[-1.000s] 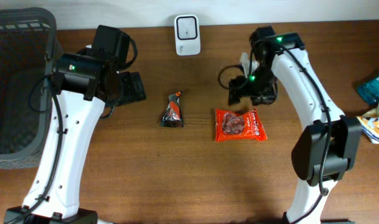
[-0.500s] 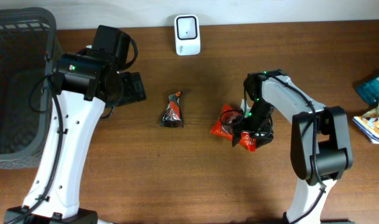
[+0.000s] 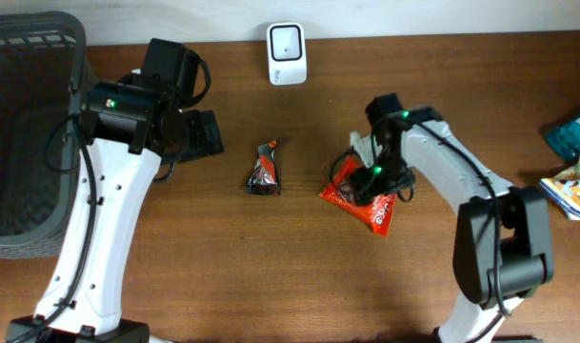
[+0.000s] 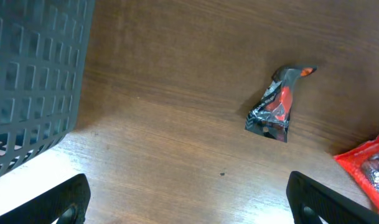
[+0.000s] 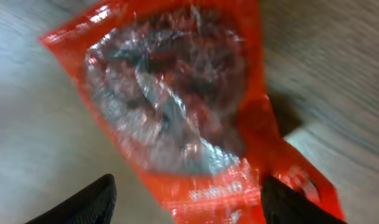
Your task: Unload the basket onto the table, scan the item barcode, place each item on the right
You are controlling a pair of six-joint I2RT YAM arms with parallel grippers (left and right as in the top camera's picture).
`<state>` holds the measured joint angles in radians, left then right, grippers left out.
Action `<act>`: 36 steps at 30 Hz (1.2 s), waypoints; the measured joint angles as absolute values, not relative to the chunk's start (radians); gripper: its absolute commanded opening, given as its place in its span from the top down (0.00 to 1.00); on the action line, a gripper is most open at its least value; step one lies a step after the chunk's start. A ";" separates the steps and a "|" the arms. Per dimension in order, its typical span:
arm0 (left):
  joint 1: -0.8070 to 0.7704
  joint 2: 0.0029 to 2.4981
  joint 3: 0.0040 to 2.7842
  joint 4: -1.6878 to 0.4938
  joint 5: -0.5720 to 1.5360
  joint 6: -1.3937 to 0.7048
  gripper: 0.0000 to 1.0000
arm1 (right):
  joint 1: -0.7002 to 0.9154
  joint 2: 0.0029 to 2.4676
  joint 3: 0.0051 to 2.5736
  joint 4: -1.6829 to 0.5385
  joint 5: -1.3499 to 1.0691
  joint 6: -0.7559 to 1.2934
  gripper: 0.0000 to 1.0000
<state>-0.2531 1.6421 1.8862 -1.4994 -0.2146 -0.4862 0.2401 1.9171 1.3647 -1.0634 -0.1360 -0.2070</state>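
Right wrist view showed the right claw with its two fingers spread wide. The red bag lay just in front of them, and its near edge reached into the gap between them. I could not tell if either finger touched the bag, so I would call it not yet grabbed. From above, the red bag sat on the brown table a bit right of the middle, with the right claw over its middle and upper right part. The bag's long side ran on a slant, from upper left down to lower right. The right arm was much nearer to it. The left claw was also wide open and held nothing, well away beside the grey basket. A small dark packet lay between the two arms, apart from the red bag. The white scanner stood at the far edge of the table, up and to the left of the bag, so I think the bag would have to be lifted and carried that way. The bag had a clear window and some pale writing near its near edge, but it was too blurry to read. No barcode showed on the side facing up.
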 measured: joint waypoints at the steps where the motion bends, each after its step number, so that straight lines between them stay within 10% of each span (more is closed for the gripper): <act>1: -0.253 1.642 1.886 -1.500 -0.215 -0.486 0.01 | 0.252 1.919 1.340 -1.035 -0.118 -0.215 0.26; 7: -0.253 1.642 1.886 -1.500 -0.215 -0.486 0.01 | 0.280 1.918 1.280 -0.908 -0.053 -0.221 0.34; 13: -0.253 1.642 1.886 -1.499 -0.215 -0.486 0.01 | 0.280 1.907 1.241 -0.865 -0.046 -0.110 0.69; 18: -0.253 1.642 1.886 -1.499 -0.215 -0.486 0.01 | 0.281 1.906 1.250 -0.870 -0.058 0.137 0.69; 24: -0.253 1.642 1.886 -1.500 -0.215 -0.486 0.01 | 0.281 1.913 1.305 -0.978 -0.073 0.329 0.40; 29: -0.253 1.642 1.886 -1.500 -0.215 -0.486 0.01 | 0.281 1.913 1.308 -1.006 -0.072 0.278 0.60; 36: -0.253 1.642 1.886 -1.500 -0.215 -0.486 0.01 | 0.282 1.913 1.308 -0.971 -0.072 0.181 0.59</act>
